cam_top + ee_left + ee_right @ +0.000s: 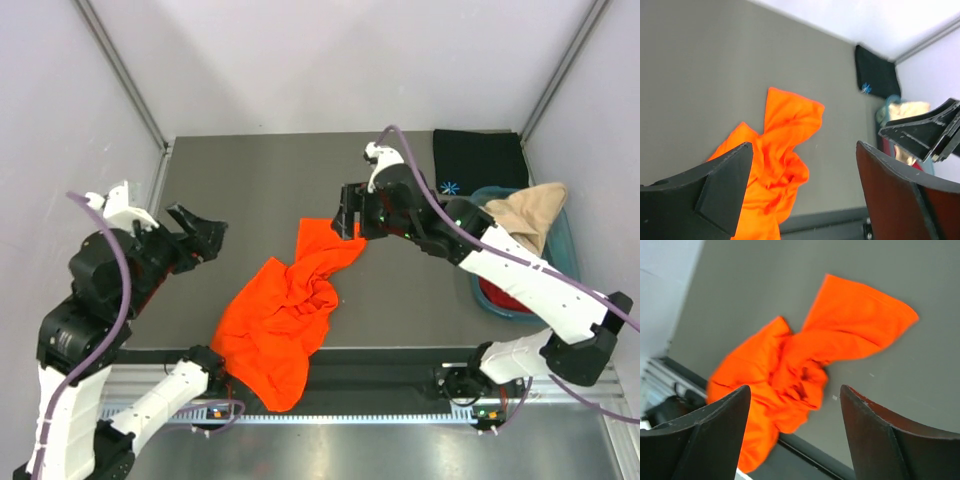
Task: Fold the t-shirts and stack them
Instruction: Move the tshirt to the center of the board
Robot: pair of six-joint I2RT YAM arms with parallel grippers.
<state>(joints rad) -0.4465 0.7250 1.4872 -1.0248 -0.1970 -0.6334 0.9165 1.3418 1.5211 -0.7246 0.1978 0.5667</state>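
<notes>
Grey tabletop between pale walls, top external view: you had four t-shirts in sight, one of each colour. Your orange t-shirt (288, 325) lay crumpled mid-table, its near end over the front edge. The black t-shirt (480, 158), bearing one light-blue star mark (449, 187), lay flat in the far right corner. The beige t-shirt (528, 212) and dark red t-shirt (503, 296) sat in the single teal tub (567, 245). Your left gripper (207, 238) hung left of the orange cloth, and your right gripper (347, 222) hung by its far corner.

Left wrist view: your fingers stood wide apart and empty. The orange, black and beige shirts and the tub showed beyond.

Right wrist view: your fingers were parted and held nothing. Only the orange shirt appeared.
</notes>
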